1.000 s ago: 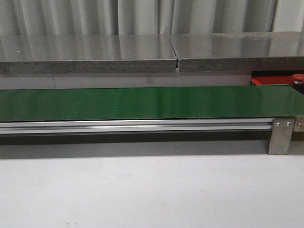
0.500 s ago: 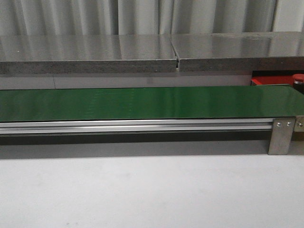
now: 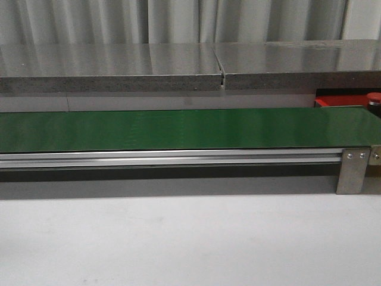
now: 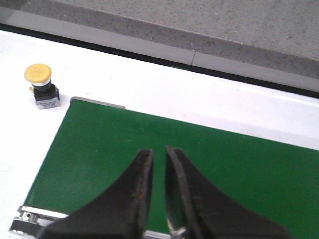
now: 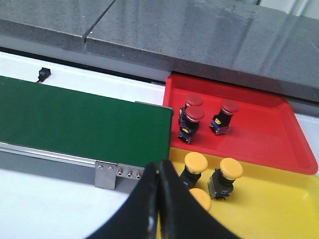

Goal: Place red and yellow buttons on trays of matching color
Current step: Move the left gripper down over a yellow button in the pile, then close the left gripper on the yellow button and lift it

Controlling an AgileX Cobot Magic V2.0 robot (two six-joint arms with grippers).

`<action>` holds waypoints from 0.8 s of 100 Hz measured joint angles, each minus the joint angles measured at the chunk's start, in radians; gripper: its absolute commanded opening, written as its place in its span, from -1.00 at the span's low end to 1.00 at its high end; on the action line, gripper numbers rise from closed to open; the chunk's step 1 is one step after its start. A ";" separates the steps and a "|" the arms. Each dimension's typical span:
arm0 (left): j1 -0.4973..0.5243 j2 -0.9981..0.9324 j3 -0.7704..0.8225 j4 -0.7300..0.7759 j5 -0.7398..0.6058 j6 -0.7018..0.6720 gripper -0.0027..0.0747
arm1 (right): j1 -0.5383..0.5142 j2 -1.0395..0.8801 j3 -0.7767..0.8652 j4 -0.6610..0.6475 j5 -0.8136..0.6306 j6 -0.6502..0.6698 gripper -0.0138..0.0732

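The left gripper (image 4: 158, 155) has its dark jaws nearly together, a thin gap between them and nothing in it. They hang over the long green belt (image 4: 199, 169), and beyond them and off to one side a yellow-capped push button on a dark grey body (image 4: 41, 87) stands upright on the white tabletop (image 4: 149, 84), just past the belt's corner and well apart from the jaws.

The right gripper (image 5: 158, 174) has its jaws pressed closed on nothing, tips meeting. They sit near the belt's end, where a silver metal bracket (image 5: 107, 174) is fixed to the frame. Just beyond the jaws lies a flat bright yellow tray (image 5: 279, 209) with three yellow-capped buttons; the nearest (image 5: 201, 198) is partly hidden behind the jaws, the other two (image 5: 195, 163) (image 5: 230, 170) stand a little farther out. Past those lies a flat bright red tray (image 5: 269, 134) carrying three red-capped buttons: two close together (image 5: 193, 116) (image 5: 193, 101) and one (image 5: 228, 108) just beside them.

In the front view only the belt, a sliver of the red tray and one red cap (image 3: 373, 97) at the far right show; neither gripper appears there
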 measured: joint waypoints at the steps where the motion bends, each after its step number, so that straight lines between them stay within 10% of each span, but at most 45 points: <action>1: 0.002 0.011 -0.008 0.000 0.000 0.000 -0.26 | 0.000 0.000 0.000 0.000 0.000 0.000 -0.84; 16: 0.059 0.111 -0.092 0.000 0.004 0.000 0.29 | 0.000 0.000 0.000 0.000 0.000 0.000 -0.84; 80: 0.280 0.676 -0.698 -0.002 0.369 -0.110 0.29 | 0.000 0.000 0.000 0.000 0.000 0.000 -0.84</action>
